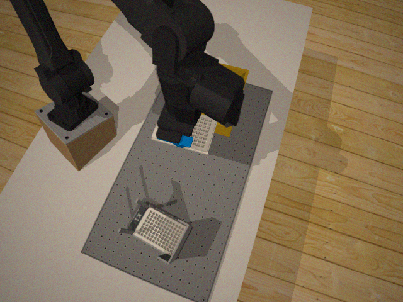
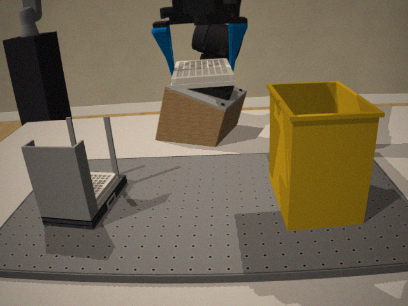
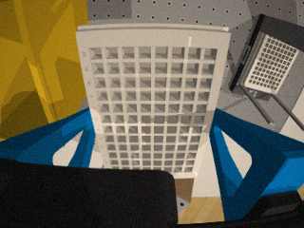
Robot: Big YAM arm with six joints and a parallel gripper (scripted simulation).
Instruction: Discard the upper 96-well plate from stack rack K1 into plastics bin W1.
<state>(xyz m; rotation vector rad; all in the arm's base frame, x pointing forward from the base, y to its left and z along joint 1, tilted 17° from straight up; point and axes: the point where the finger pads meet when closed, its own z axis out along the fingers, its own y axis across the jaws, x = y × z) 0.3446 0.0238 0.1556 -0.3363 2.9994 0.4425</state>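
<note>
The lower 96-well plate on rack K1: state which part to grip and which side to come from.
Grip the lower plate across its two long side walls, coming straight down from above. Rack K1 walls in one short end and two posts stand at the other, so a sideways approach is blocked. The pincer already grips the upper plate that way, across its long sides.

A grey perforated board (image 1: 201, 195) lay on a white table (image 1: 42, 227), which stood on a wooden plank floor (image 1: 341, 162). A wooden block (image 2: 187, 118) with a grey top plate sat tilted on the table behind the board. A tall black box (image 2: 36, 75) stood at the far left.
</note>
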